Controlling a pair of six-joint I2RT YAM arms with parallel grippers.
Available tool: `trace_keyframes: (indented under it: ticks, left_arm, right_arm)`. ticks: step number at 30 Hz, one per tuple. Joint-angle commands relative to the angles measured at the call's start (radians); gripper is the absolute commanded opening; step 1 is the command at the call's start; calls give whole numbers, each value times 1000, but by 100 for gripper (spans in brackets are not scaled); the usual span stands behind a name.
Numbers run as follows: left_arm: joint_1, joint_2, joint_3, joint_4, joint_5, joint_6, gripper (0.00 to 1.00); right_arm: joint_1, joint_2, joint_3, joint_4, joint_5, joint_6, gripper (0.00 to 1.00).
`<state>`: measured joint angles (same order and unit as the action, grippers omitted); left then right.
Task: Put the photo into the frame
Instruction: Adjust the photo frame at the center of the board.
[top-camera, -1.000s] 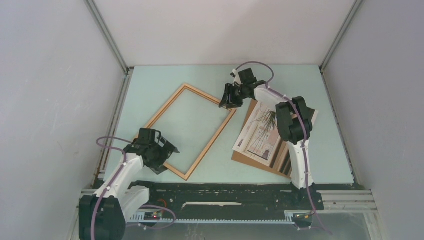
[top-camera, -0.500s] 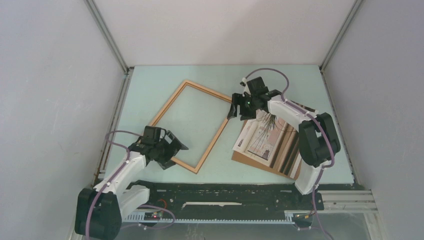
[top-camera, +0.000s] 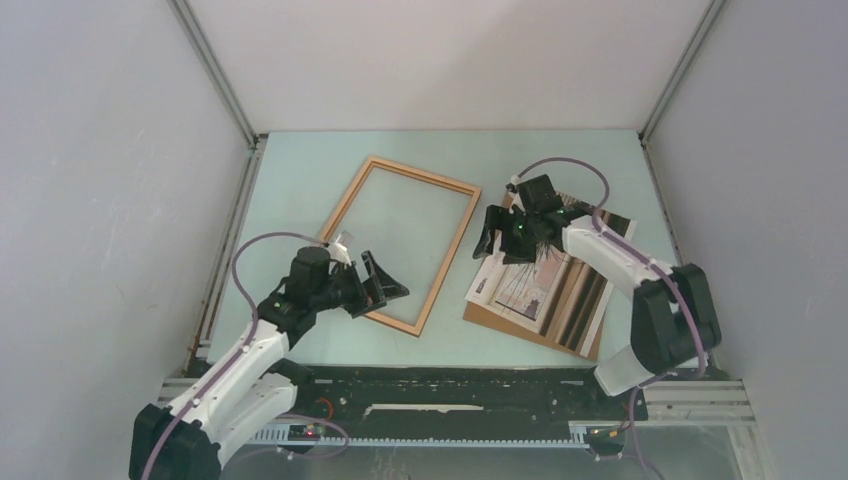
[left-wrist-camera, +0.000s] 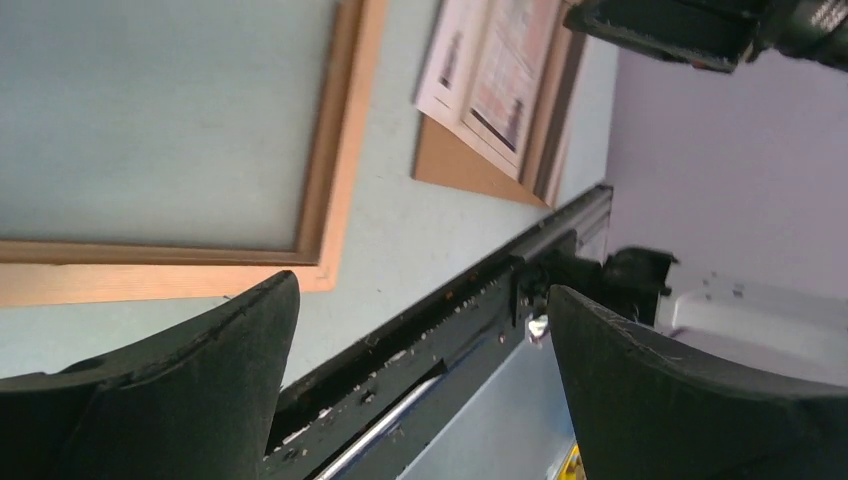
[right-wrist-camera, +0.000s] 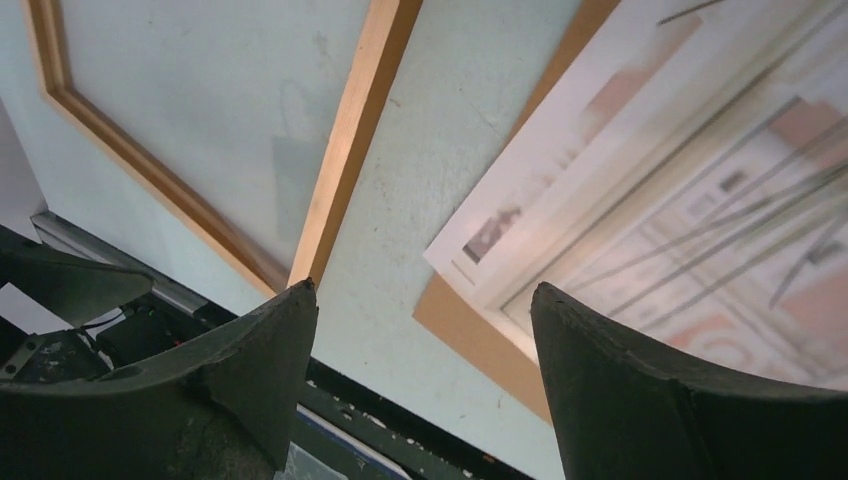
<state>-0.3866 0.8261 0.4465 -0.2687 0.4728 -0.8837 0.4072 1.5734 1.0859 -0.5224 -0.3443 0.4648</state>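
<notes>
The frame (top-camera: 425, 172) is an empty light-wood rectangle lying flat mid-table. It also shows in the left wrist view (left-wrist-camera: 340, 150) and the right wrist view (right-wrist-camera: 350, 140). The photo (top-camera: 530, 290) lies face up to its right, on a brown backing board (top-camera: 487, 318). My left gripper (top-camera: 385, 290) is open and empty at the frame's near end (left-wrist-camera: 420, 300). My right gripper (top-camera: 500, 235) is open and empty, above the gap between the frame and the photo's far left corner (right-wrist-camera: 425, 290). The photo (right-wrist-camera: 680, 200) and board (right-wrist-camera: 470, 330) sit under its right finger.
The black base rail (top-camera: 450, 385) runs along the table's near edge. Grey walls close in the left, right and back. The photo (left-wrist-camera: 500, 70) and board (left-wrist-camera: 450, 165) lie beyond the frame in the left wrist view.
The frame has turned counterclockwise, its near end swung right. My left gripper moved right with that end. My right gripper left the frame's far right corner and moved right over the photo.
</notes>
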Motion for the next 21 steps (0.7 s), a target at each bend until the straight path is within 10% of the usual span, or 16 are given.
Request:
trace_keyframes:
  ticks: [1,21]
  left_arm:
    - [-18,-48,32,35,158,144,100]
    - [-366,577,495,97,31,241,100]
  right_arm:
    - [1,-151,-15,-119,93,31,86]
    - [-517,-460,-270,-264,36,58,83]
